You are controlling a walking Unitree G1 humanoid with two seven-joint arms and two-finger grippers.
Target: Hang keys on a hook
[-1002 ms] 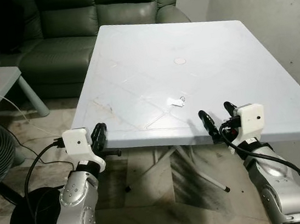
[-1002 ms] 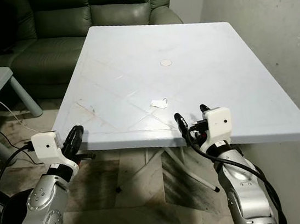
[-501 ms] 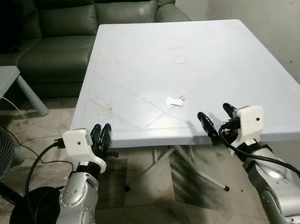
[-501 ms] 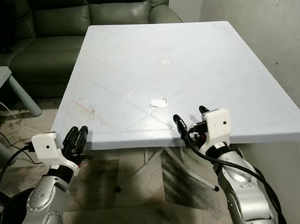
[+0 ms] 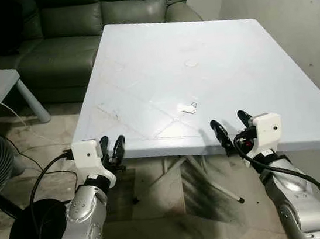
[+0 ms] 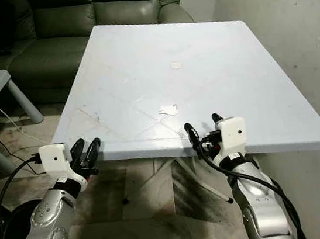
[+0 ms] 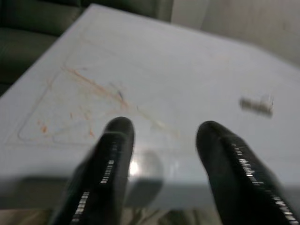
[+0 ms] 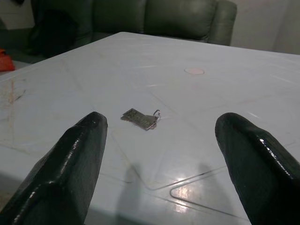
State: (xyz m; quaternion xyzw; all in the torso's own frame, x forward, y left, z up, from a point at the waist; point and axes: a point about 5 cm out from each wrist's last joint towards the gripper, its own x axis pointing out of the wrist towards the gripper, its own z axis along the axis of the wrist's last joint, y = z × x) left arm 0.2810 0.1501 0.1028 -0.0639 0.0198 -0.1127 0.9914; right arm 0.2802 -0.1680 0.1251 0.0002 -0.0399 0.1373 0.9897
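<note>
Small flat metal keys [image 8: 139,117] lie on the smooth white plastic table [image 5: 141,63]; both tools [image 5: 112,150] [image 5: 232,130] gape wide, empty.

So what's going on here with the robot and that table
The robot stands at the near edge of a white table with both arms raised. Its right hand is open at the table's edge, pointed at the keys lying flat on the tabletop a little beyond it. Its left hand is open too, at the table's near left corner, holding nothing. The keys are not yet picked up. A green sofa sits behind the table.
</note>
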